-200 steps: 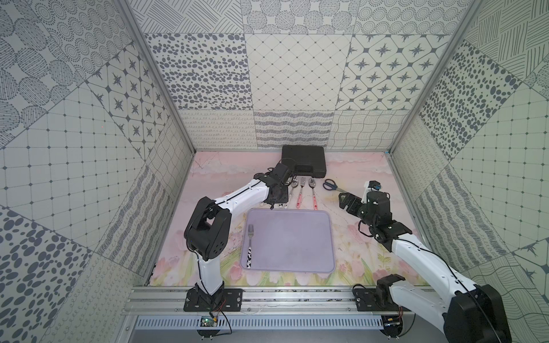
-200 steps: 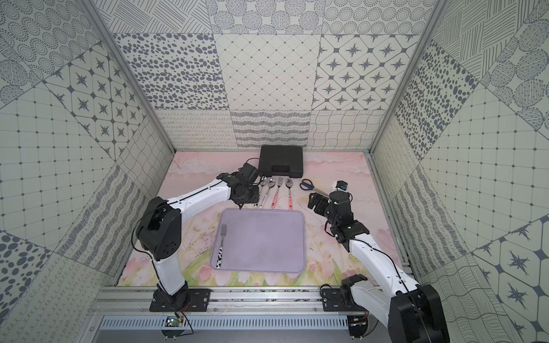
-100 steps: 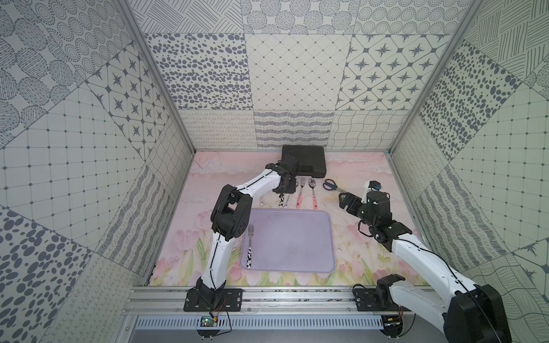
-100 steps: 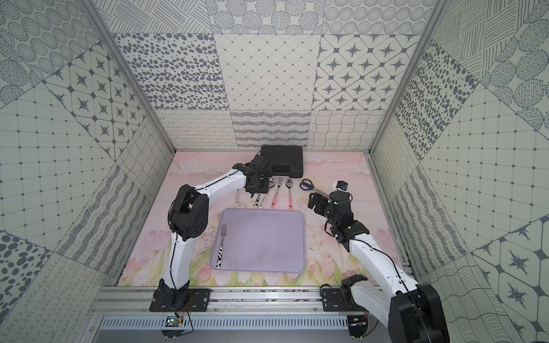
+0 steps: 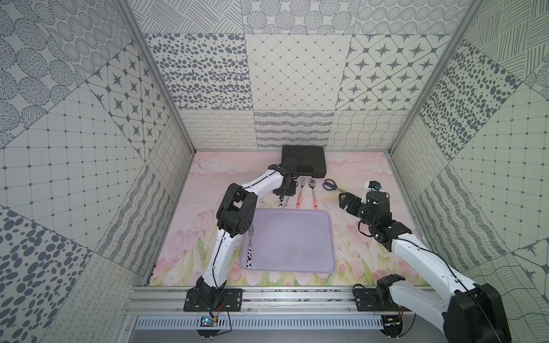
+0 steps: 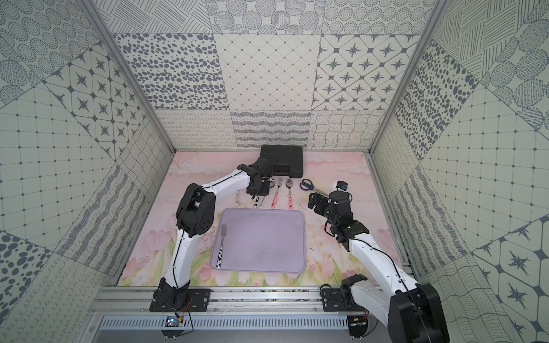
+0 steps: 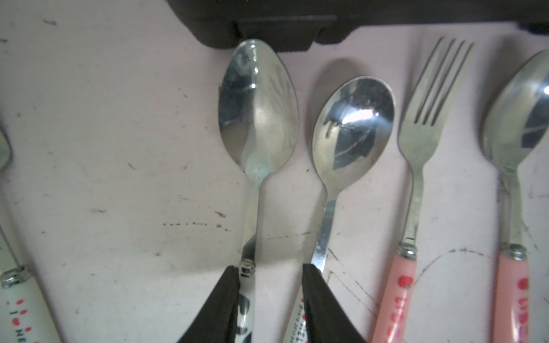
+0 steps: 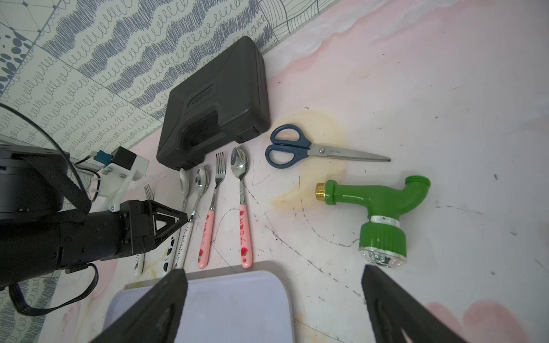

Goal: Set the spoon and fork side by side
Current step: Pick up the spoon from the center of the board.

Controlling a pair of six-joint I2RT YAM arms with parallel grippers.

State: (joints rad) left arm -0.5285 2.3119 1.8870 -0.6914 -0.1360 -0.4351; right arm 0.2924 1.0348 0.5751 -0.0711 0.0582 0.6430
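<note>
Spoon (image 7: 258,112): cow-print handle, lying on the tabletop (image 5: 225,166) in the cutlery row, bowl tip close to the black case (image 5: 309,159).
Left end effector (image 7: 269,267): low over that handle, jaws narrowly parted; one finger (image 7: 219,306) against the cow-print handle, the other over the neck of the white-handled spoon (image 7: 353,124) just beside it (no firm clamp evident).
Fork (image 5: 250,248): on the purple tray (image 5: 297,261), along its left edge, tines toward the case (same cow print on its handle).
Right end effector (image 8: 273,270): jaws wide apart, empty, above the tabletop to the tray's right, near the scissors (image 8: 297,148).
Row neighbours: pink-handled fork (image 7: 427,124), then pink-handled spoon (image 7: 517,124).
Beside the scissors: green hose nozzle (image 8: 383,213).
</note>
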